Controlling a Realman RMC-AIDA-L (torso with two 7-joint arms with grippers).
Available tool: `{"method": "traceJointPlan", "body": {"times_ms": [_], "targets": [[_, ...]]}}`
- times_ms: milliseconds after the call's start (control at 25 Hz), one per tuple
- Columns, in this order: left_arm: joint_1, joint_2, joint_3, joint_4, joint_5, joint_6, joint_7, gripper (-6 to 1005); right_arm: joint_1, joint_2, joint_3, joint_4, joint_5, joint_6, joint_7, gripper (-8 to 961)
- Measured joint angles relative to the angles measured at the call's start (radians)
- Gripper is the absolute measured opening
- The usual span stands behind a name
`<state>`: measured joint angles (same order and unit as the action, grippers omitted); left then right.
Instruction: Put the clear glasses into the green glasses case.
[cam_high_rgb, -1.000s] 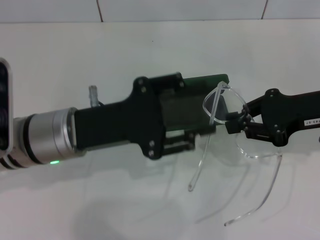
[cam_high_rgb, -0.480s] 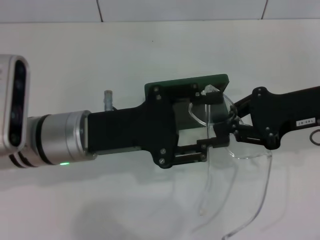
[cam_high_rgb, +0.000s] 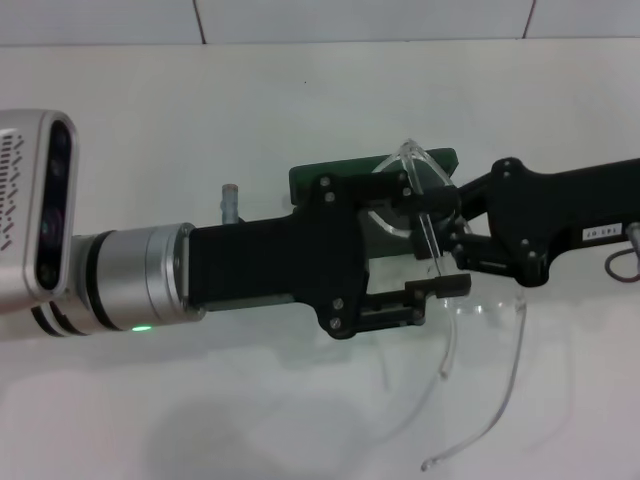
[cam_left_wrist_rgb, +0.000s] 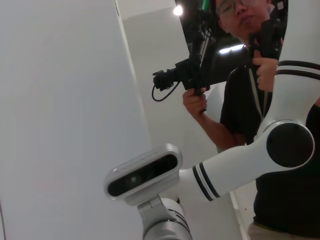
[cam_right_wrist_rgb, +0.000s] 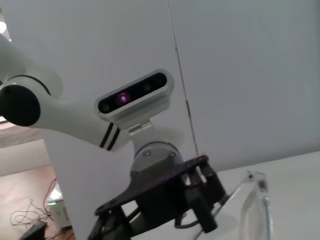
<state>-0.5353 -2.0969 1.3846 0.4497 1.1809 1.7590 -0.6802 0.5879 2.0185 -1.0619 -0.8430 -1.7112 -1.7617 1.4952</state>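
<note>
From the left, we are observing the left gripper (cam_high_rgb: 435, 245), a black two-fingered pincer on a silver-cuffed arm, reaching across the white table (cam_high_rgb: 300, 110) and hovering over the dark green flat rectangular glasses case (cam_high_rgb: 330, 178). Its fingers are standing apart, one at the far side and one at the near side, with nothing clamped between them as far as we can judge. The case is lying mostly hidden beneath this gripper; only its far edge, right end and part of its near edge between the fingers are showing, so we cannot tell whether the lid is raised.

Moving right, the fully transparent plastic wraparound glasses (cam_high_rgb: 420, 175) are being held off the table, the front piece standing over the right end of the case and the two thin clear arms trailing toward the robot over bare table. The right gripper (cam_high_rgb: 450, 240), a black pincer entering from the right, is pinching the front of the glasses.

We are judging the decisive relation as follows: the glasses' long axis is running across the case's length rather than along it, and the right gripper is the one in contact. The left gripper is crowding the case from above.
</note>
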Motion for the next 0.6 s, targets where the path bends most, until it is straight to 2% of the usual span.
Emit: {"method": "traceJointPlan", "body": {"times_ms": [600], "targets": [[0.008,-0.002,-0.001,-0.003,-0.004,-0.001,-0.001,580,-0.004,0.001,-0.009,0.028,0.027,-0.048,-0.002,123]]}}
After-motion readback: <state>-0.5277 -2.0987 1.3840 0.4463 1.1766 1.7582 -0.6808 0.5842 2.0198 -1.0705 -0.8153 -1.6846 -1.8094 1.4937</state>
